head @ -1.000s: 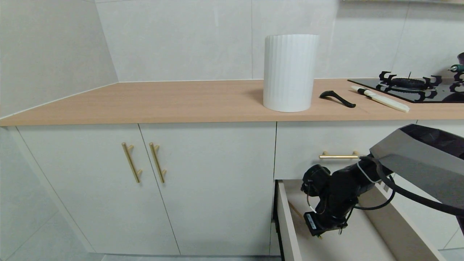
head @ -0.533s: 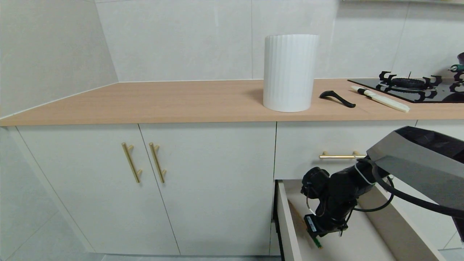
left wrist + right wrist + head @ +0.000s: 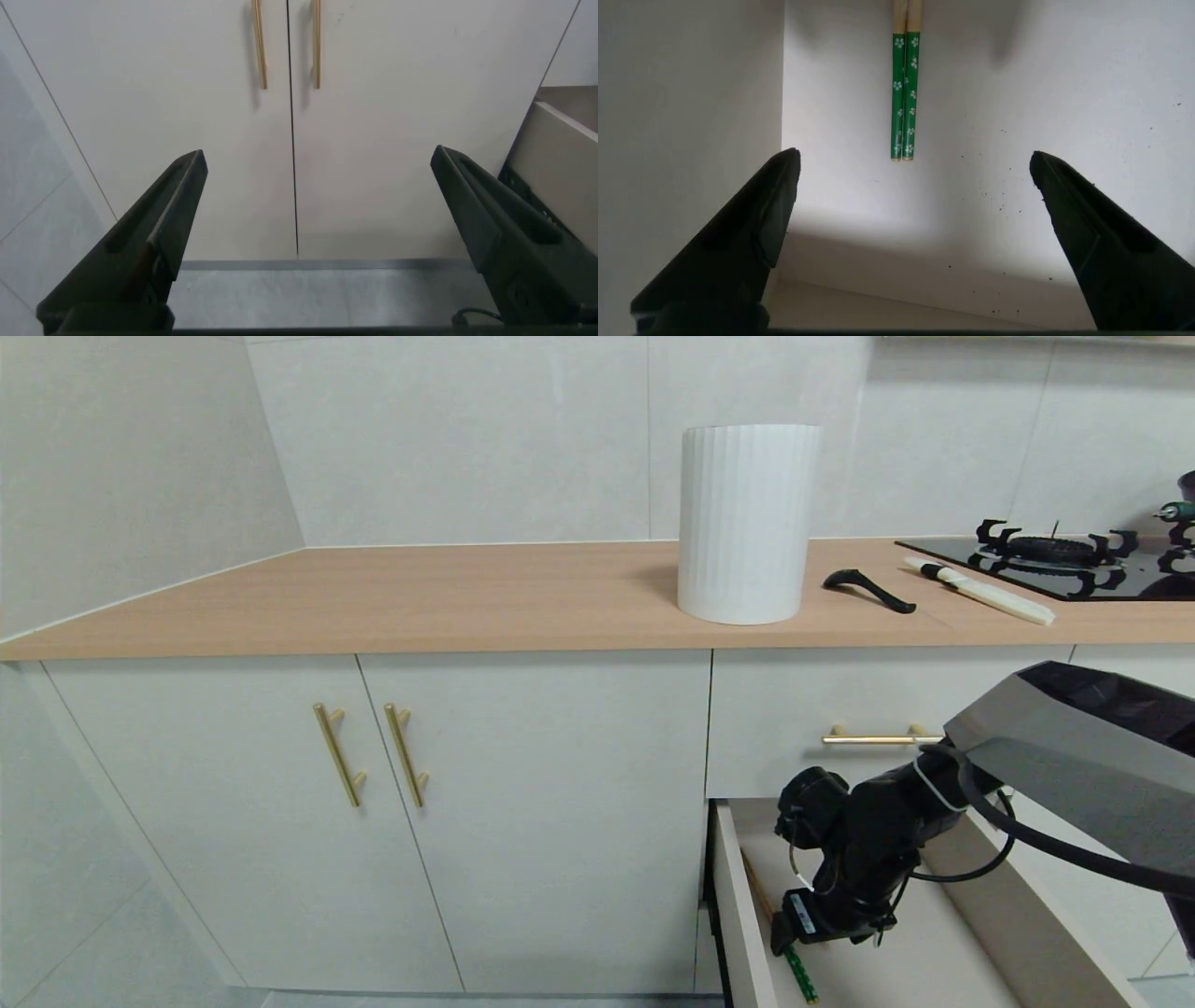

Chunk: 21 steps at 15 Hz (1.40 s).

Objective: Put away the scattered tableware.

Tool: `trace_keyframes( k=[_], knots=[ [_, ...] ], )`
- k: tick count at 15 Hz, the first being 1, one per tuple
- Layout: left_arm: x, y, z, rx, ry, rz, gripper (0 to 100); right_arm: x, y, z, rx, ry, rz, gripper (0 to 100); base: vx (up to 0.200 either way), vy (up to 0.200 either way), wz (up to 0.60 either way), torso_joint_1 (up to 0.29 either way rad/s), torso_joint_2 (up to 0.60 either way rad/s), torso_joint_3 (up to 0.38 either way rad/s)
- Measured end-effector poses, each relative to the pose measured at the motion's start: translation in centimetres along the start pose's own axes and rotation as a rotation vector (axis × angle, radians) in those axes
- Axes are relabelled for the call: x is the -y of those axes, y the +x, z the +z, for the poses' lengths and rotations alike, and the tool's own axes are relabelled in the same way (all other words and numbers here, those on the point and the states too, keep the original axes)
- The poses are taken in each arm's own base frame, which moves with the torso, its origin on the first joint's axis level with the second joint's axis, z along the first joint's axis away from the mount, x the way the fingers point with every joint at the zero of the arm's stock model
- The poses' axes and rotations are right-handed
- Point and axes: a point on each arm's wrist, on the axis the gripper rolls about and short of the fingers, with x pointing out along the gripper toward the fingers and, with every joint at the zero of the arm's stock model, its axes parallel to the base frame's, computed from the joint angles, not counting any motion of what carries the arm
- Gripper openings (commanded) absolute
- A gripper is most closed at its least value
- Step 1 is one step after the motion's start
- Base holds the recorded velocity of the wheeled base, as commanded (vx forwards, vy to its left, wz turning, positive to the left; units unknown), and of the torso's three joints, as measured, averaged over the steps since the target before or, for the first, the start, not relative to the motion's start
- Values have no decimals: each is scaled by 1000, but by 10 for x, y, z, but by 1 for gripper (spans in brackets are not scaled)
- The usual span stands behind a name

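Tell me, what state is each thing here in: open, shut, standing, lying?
Lower drawer: open.
Chopsticks: lying in the lower drawer.
Upper drawer: shut.
Cabinet doors: shut.
White container: upright on counter.
Knife: lying flat.
Left fingers: open, empty.
Right fingers: open, empty.

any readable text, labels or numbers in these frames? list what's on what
No text can be read in any view.
Small white sticker on the right arm's wrist: print too small to read.
Chopsticks in the drawer: white flower pattern on green, no lettering.
White ribbed canister on the counter: no markings visible.
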Motion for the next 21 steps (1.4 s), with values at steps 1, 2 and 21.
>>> trace_keyframes(
  k=[1, 2, 21],
  knots=[
    [0, 0, 0, 0, 0, 0, 100, 0, 0, 0, 1, 2, 0, 100, 0, 0, 0, 0, 0, 0],
    [0, 0, 0, 0, 0, 0, 100, 0, -2, 0, 4, 3, 0, 100, 0, 0, 0, 0, 0, 0],
    [0, 0, 0, 0, 0, 0, 100, 47, -232, -59, 632, 89, -35, 100, 0, 0, 0, 5, -22, -16]
  ],
)
